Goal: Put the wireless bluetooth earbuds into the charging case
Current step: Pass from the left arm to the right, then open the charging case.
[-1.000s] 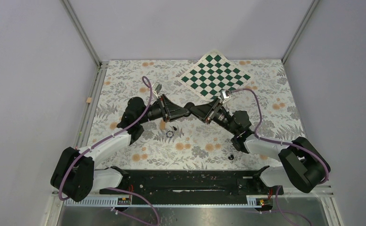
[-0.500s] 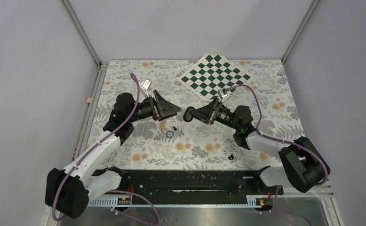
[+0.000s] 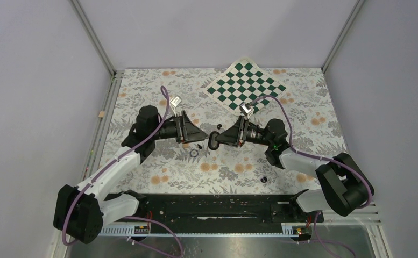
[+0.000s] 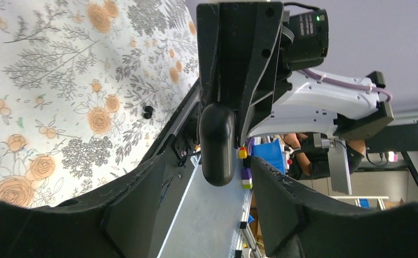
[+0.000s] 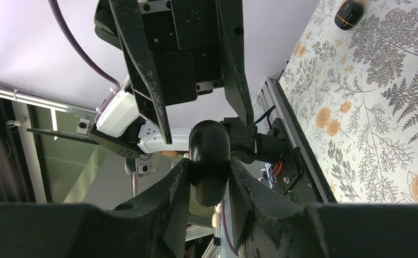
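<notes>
Left arm (image 3: 115, 167), right arm (image 3: 303, 161): black joints, white link shells, purple cable (image 5: 76, 42) along each. Left gripper (image 3: 198, 134), right gripper (image 3: 217, 138): black, wedge-shaped.

Desk (image 3: 142, 86) covered edge to edge in a floral cloth of grey ferns and orange blooms; green-and-white chequered mat (image 3: 246, 86) at the far side, right of centre, set diagonally, far corner reaching the back wall; small dark ring with pale centre (image 3: 194, 152) flat near mid-desk; small tan strip (image 3: 101, 114) on the left edge rail, off the cloth.
</notes>
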### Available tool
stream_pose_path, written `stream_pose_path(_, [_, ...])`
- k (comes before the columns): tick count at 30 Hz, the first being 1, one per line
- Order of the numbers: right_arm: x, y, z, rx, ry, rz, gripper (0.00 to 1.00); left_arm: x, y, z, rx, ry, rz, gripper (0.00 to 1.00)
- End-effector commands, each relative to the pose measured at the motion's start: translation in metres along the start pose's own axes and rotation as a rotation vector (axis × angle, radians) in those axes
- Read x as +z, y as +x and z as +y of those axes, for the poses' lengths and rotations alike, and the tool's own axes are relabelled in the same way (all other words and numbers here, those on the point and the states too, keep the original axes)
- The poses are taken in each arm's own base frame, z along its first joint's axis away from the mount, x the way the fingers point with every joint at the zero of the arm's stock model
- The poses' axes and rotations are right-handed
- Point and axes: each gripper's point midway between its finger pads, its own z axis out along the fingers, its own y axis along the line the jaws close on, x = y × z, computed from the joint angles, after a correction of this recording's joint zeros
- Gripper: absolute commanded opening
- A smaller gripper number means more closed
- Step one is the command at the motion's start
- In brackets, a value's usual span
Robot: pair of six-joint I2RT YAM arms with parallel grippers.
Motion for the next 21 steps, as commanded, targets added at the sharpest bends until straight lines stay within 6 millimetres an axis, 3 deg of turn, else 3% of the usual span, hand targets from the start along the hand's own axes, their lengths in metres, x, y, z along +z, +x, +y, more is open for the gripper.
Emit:
stream_pose_path(1, [0.004, -0.006, 0.026, -0.076, -0.082, 0.02, 0.0, 0.004, 0.007, -0.025, 0.03, 0.154, 0.035, 0.59])
stream_pose_path(10, [0.005, -0.006, 0.026, -0.071, -0.084, 0.031, 0.0, 0.018, 0.011, -0.033, 0.027, 0.164, 0.054, 0.49])
stream_pose_path(15, [0.005, -0.005, 0.028, -0.071, -0.089, 0.036, 0.0, 0.021, 0.012, -0.033, 0.014, 0.161, 0.052, 0.29])
stream_pose_path(21, [0.005, -0.001, 0.024, -0.067, -0.088, 0.058, 0.0, 0.018, 0.012, -0.035, 0.017, 0.159, 0.046, 0.18])
